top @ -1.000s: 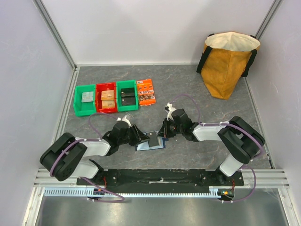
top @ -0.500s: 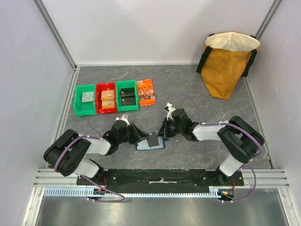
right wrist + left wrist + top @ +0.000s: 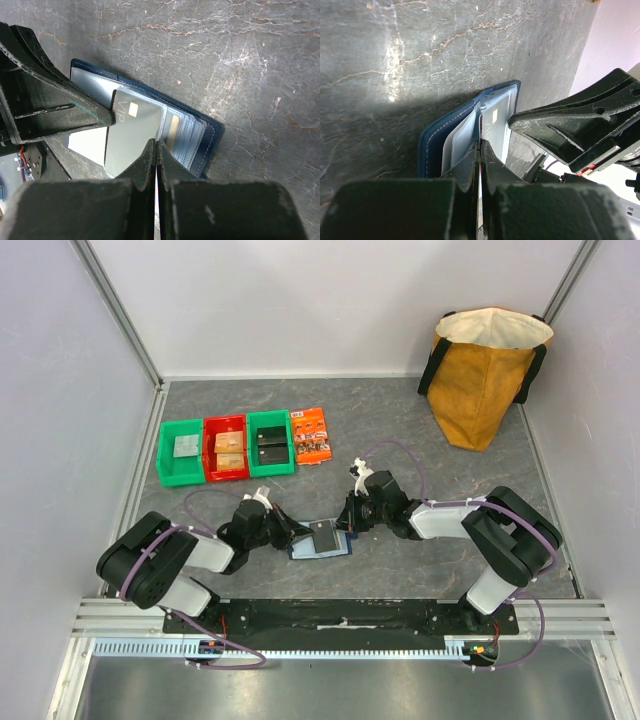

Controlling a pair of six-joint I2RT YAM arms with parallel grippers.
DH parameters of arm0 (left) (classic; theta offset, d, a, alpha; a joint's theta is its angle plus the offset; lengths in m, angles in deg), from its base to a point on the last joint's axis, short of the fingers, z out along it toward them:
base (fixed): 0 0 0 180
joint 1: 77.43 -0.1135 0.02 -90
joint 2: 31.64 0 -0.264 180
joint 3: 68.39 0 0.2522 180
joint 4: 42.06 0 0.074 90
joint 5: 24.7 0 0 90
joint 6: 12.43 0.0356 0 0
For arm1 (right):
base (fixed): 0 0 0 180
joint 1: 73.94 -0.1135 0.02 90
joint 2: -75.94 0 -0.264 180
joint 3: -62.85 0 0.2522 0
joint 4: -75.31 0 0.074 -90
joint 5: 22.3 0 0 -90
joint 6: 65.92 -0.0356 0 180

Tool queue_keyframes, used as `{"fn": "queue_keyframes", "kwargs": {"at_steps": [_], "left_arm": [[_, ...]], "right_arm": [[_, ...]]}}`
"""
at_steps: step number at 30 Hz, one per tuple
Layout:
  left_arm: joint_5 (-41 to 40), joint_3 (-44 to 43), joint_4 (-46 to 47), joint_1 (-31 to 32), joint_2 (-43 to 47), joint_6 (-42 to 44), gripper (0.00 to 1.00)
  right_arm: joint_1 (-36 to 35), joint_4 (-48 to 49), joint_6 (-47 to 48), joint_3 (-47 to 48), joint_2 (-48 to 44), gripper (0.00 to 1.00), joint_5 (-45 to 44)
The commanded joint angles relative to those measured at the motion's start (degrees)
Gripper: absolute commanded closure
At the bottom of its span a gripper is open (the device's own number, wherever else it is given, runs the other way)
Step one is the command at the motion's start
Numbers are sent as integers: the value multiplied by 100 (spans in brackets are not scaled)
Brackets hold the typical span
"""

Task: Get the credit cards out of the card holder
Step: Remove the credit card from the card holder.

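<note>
Card holder (image 3: 303,552) lies open and flat on the grey stone-patterned table (image 3: 420,430), at lower centre of the overhead view, between the two claws. In the right wrist view its navy cover (image 3: 210,135) frames a fan of pale clear sleeves. A grey VIP card (image 3: 135,135) with a small chip sticks partway out of them towards the lower left of that frame, and the thin strip of a tan card (image 3: 172,129) shows in a sleeve just beside it.

The left gripper (image 3: 295,533) comes in from the left of the holder. Its fingers are clenched tight on the edge of the grey VIP card (the left wrist view shows the card (image 3: 495,120) running edge-on into the closed tips (image 3: 480,150)). The right gripper (image 3: 350,523) is at the holder's right end, pressed fully together (image 3: 156,147) over the card and sleeves; whether it pinches anything cannot be told.

Three bins sit at upper left, green (image 3: 180,465), red (image 3: 226,448) and green (image 3: 270,443), with an orange printed packet (image 3: 310,436) just beside them. A mustard bag (image 3: 487,375) stands at upper right.
</note>
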Motion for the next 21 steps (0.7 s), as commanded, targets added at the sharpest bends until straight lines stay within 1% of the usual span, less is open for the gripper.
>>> {"fn": "queue_keyframes", "kwargs": {"at_steps": [1,9,11,15,18,21], "left_arm": [[106,199,216,-72,110,-133,98],[63,191,-232,-89,409,122,98],[63,156,-285,-81,444,166,98],[80,85,-390,-89,480,237,98],[71,76,-391,-81,462,245,98],[80,59,-390,-81,445,254,98]], "right_arm": [[-8,-1093,343,-228,361,100,-483],[10,-1127,369,-202,309,100,-475],[1,-1101,404,-184,160,100,-414],[1,-1066,509,-53,-271,96,-264],[1,-1031,580,114,-430,94,-36],[1,-873,571,229,-369,94,297]]}}
